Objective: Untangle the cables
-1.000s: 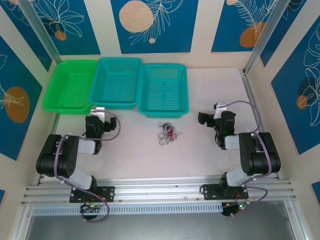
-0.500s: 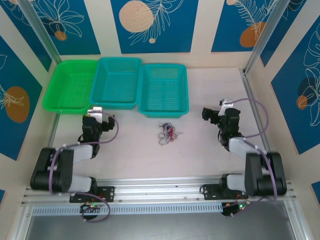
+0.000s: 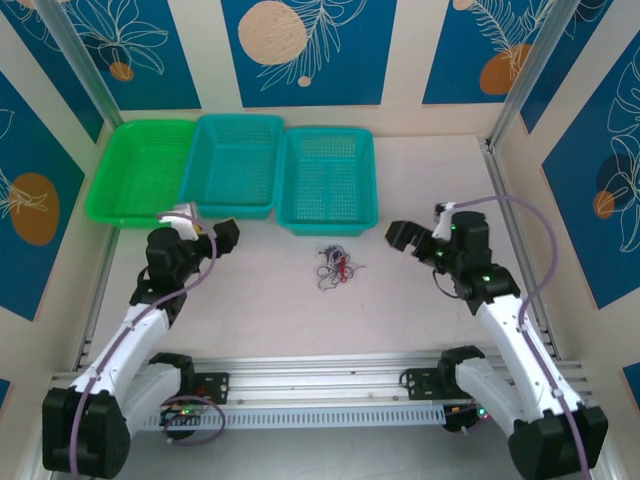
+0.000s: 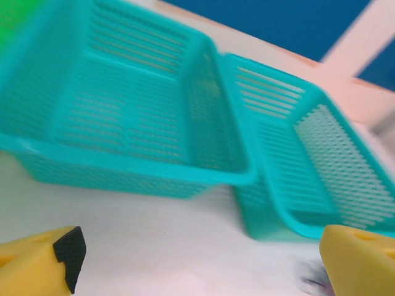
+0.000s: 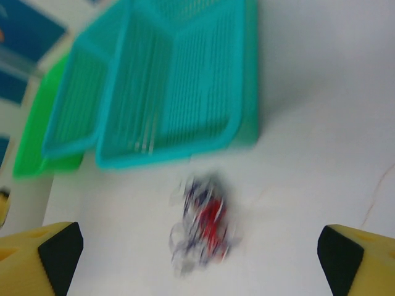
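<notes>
From above, the cables (image 3: pixel 336 267) are lying as a small knot on the table (image 3: pixel 270 310). A teal basket (image 3: pixel 328 180) is standing just behind them, with a second teal basket (image 3: pixel 235 165) and a green basket (image 3: pixel 140 170) farther to their left. The right wrist view is giving the knot blurred but larger: red strands among pale and dark ones, ahead of the yellow fingertips (image 5: pixel 37 256). The left wrist view is catching a blurred scrap of it at the lower right.

Both arms are stretched forward over the table. The left gripper (image 3: pixel 205 228) is hanging well left of the cables, facing the teal baskets. The right gripper (image 3: pixel 415 232) is hanging near their right, facing them. Each is holding its jaws spread wide, grasping nothing.
</notes>
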Controlling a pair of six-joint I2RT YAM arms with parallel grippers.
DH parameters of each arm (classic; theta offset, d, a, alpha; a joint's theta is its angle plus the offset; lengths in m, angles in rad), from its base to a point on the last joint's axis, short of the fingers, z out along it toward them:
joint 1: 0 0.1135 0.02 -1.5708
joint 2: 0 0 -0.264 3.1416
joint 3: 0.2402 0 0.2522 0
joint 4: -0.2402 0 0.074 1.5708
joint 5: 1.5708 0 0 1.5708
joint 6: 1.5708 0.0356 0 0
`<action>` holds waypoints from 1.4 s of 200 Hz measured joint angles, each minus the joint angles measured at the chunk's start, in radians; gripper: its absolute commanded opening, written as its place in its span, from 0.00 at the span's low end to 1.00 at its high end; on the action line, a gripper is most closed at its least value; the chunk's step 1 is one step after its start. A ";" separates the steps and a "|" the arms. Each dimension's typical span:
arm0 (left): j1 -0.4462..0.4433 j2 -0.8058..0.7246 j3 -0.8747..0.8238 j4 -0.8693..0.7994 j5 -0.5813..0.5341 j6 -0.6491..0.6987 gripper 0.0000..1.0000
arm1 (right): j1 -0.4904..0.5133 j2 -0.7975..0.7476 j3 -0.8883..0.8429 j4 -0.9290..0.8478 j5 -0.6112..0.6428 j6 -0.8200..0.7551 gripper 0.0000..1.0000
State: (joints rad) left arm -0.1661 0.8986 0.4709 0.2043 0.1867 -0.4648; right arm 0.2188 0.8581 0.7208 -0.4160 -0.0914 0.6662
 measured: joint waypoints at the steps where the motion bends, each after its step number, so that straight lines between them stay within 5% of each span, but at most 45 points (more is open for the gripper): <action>1: -0.003 0.000 0.000 -0.002 0.003 -0.005 0.95 | 0.004 0.003 0.000 -0.003 -0.001 0.002 0.99; 53: -0.349 0.000 -0.003 -0.090 0.071 -0.222 0.94 | 0.298 0.300 -0.045 0.072 0.013 0.163 0.99; 97: -0.391 -0.027 -0.028 -0.146 0.022 -0.243 0.93 | 0.419 0.597 0.008 0.213 0.179 0.191 0.96; 119: -0.391 -0.034 -0.029 -0.165 0.021 -0.240 0.94 | 0.450 0.702 0.040 0.278 0.237 0.184 0.82; 152: -0.391 -0.034 -0.044 -0.164 0.023 -0.240 0.90 | 0.475 0.792 0.096 0.318 0.291 0.168 0.29; 202: -0.391 -0.005 -0.029 -0.169 0.068 -0.245 0.88 | 0.481 0.716 0.021 0.321 0.289 0.166 0.00; 280: -0.391 0.225 0.043 -0.120 0.171 -0.319 0.81 | 0.566 0.423 -0.023 0.229 0.160 0.135 0.00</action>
State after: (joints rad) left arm -0.5571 1.1240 0.5140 0.0841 0.3580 -0.7834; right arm 0.7849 1.2812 0.6979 -0.1871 0.0689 0.8009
